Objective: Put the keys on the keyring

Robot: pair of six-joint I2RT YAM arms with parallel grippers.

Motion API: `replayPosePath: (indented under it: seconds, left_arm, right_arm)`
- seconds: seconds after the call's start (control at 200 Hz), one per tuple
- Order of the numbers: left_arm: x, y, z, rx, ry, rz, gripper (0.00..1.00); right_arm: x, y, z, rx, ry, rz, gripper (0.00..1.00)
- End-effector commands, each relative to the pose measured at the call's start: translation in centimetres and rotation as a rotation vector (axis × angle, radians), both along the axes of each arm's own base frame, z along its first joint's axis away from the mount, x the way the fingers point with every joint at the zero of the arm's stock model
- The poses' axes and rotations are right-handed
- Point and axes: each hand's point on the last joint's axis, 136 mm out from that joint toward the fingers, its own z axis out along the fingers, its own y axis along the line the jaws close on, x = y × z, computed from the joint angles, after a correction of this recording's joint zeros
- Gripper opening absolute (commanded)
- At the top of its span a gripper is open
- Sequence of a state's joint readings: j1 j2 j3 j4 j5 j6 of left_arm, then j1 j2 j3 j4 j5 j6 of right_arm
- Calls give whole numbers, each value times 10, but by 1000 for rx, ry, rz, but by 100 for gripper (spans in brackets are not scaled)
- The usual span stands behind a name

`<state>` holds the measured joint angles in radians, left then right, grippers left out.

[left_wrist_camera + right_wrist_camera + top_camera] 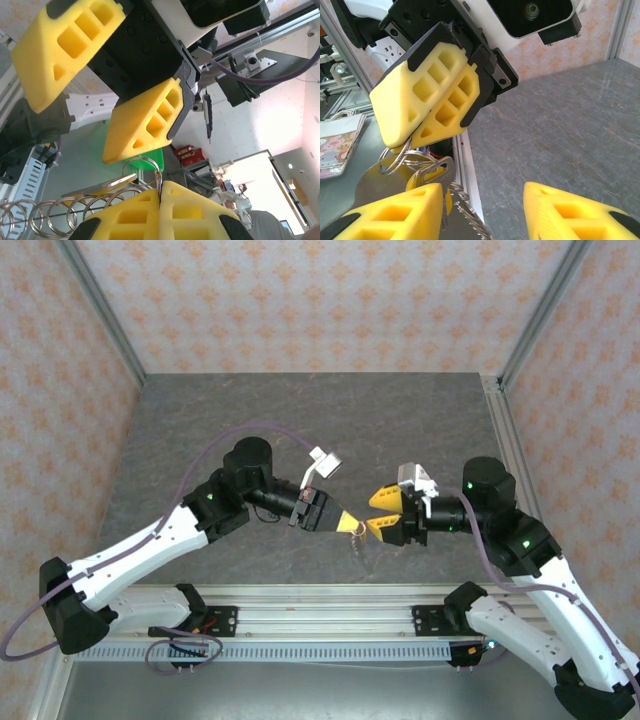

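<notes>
1. The print on the red boxes, far back in the left wrist view, is too small to read. The patterned paper at the left edge of the right wrist view carries a cartoon figure, but no words can be made out.
2. The left pincer is fully closed, its yellow pads pressed flat together. It pinches a wire loop of the keyring in the seam between them.
3. The right pincer stands about half open with nothing between its fingers. One finger is just beside the key.
4. From above, the two pincers meet almost tip to tip over the table, close to the middle of its near edge. The keyring is only a faint dangling thread under the left pincer there.
5. The left wrist view alone shows the seam grip and a row of coiled wire loops trailing left from the ring. It shows the key edge-on, as a thin strip.
6. The right wrist view alone shows the silvery key hanging with several rings under the closed left pincer. A twisted chain drops below them beside the table's metal edge rail.
</notes>
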<state>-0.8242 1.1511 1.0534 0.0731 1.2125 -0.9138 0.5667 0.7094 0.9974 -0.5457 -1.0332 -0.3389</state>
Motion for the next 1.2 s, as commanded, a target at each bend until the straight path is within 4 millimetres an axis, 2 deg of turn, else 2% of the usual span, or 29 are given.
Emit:
replayPosePath:
  seconds: [0.0, 0.666, 1.196]
  left_arm:
    - [-11, 2, 20, -46, -54, -50, 0]
    - [-10, -2, 19, -29, -48, -63, 0]
    - [-11, -5, 16, -17, -43, -76, 0]
  right_arm:
    - [-11, 1, 18, 41, -49, 56, 46]
    - [-26, 1, 22, 49, -32, 125, 48]
    - [-19, 9, 30, 96, -45, 147, 47]
